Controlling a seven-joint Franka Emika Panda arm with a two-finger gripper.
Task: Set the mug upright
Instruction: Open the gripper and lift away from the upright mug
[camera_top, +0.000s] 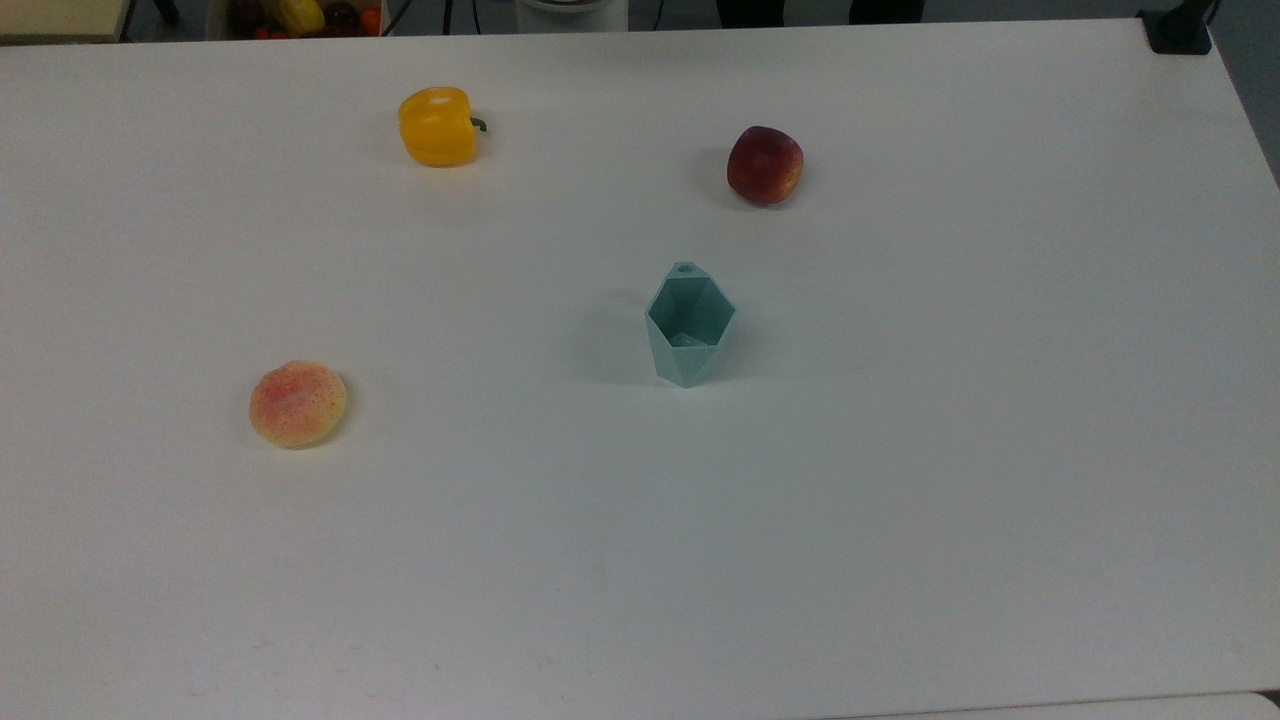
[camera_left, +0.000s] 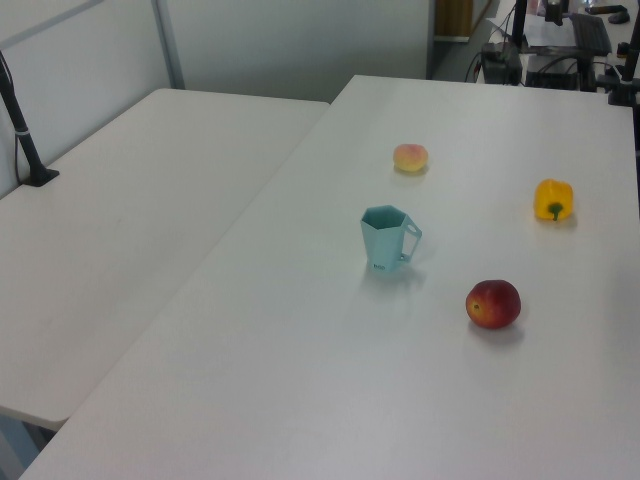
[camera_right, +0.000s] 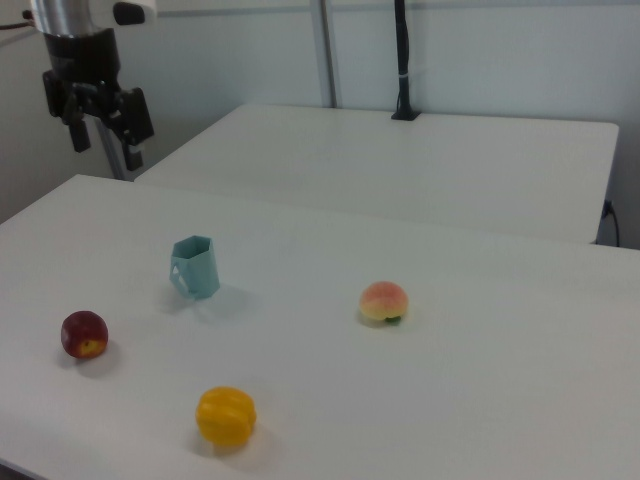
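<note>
The pale teal faceted mug (camera_top: 688, 335) stands upright near the middle of the white table (camera_top: 900, 500), its hexagonal mouth facing up. In the left view the mug (camera_left: 383, 240) has its angular handle pointing to the left view's right. In the right view the mug (camera_right: 197, 268) sits on the table at left, and my gripper (camera_right: 105, 150) hangs open and empty high above the table at the right view's upper left, well away from the mug.
A yellow bell pepper (camera_top: 438, 126), a red apple (camera_top: 765, 165) and a peach (camera_top: 297, 403) lie spread around the mug. A second white table (camera_left: 120, 220) adjoins this one. A black post (camera_right: 402, 60) stands on that far table.
</note>
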